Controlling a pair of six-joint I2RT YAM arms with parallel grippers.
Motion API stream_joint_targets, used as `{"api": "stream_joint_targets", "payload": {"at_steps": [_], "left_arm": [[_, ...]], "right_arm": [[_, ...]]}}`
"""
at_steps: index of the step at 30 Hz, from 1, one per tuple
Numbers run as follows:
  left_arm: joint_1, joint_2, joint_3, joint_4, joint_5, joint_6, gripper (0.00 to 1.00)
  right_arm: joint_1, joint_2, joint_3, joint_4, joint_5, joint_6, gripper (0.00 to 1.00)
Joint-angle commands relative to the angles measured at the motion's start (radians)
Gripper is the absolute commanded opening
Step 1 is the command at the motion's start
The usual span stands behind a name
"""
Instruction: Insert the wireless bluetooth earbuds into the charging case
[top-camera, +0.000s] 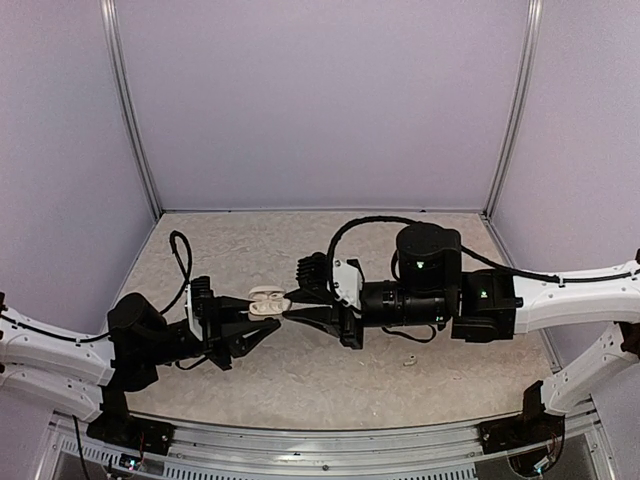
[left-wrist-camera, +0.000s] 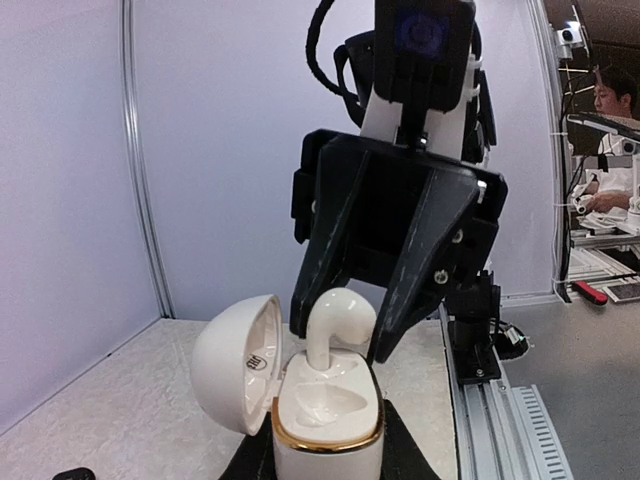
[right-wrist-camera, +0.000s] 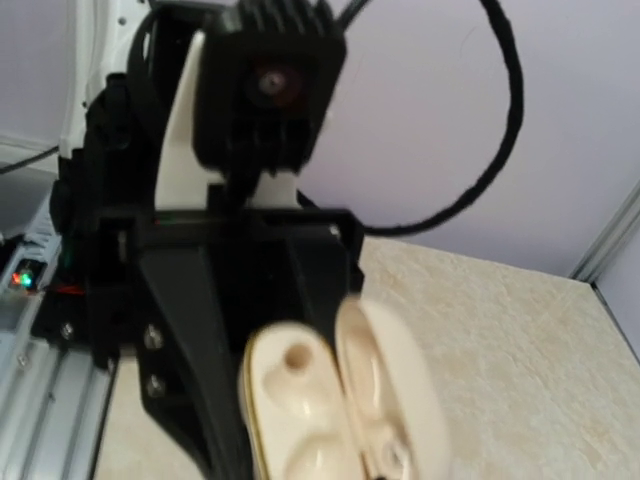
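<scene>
My left gripper (top-camera: 262, 314) is shut on a white charging case (left-wrist-camera: 325, 425) with a gold rim, held above the table; its lid (left-wrist-camera: 235, 365) hangs open to the left. A white earbud (left-wrist-camera: 340, 318) stands with its stem in the case's far slot, and the near slot is empty. My right gripper (left-wrist-camera: 342, 342) reaches in from the far side, its two black fingers opening on either side of the earbud's head. The right wrist view shows the open case (right-wrist-camera: 300, 400) blurred, with my own fingers out of view. Another small white earbud (top-camera: 408, 361) lies on the table.
Pale walls with metal posts close in the beige table (top-camera: 300, 370) on three sides. A metal rail (top-camera: 330, 440) runs along the near edge. A small black shape shows at the left wrist view's lower left.
</scene>
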Motion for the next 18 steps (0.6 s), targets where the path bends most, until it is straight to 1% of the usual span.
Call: {"api": "stream_joint_targets", "payload": {"at_steps": [1,5,12,13,16,18], "left_arm": [[0.005,-0.022,0.04,0.144,0.014,-0.007,0.07],[0.006,-0.023,0.037,0.147,0.012,-0.012,0.07],[0.01,-0.023,0.033,0.147,0.02,-0.016,0.07],[0.01,-0.024,0.032,0.145,0.025,-0.016,0.07],[0.013,-0.026,0.03,0.138,0.043,-0.019,0.07],[0.016,-0.028,0.03,0.13,0.063,-0.023,0.07]], "right_arm": [[-0.007,-0.01,-0.002,-0.125,0.046,0.009,0.28],[-0.007,-0.03,-0.001,-0.131,0.037,0.013,0.33],[-0.009,-0.073,-0.02,-0.117,0.047,0.038,0.34],[-0.011,-0.084,-0.018,-0.116,0.044,0.046,0.35],[-0.021,-0.108,-0.016,-0.114,0.027,0.068,0.48],[-0.026,-0.121,-0.01,-0.117,0.017,0.077,0.51]]}}
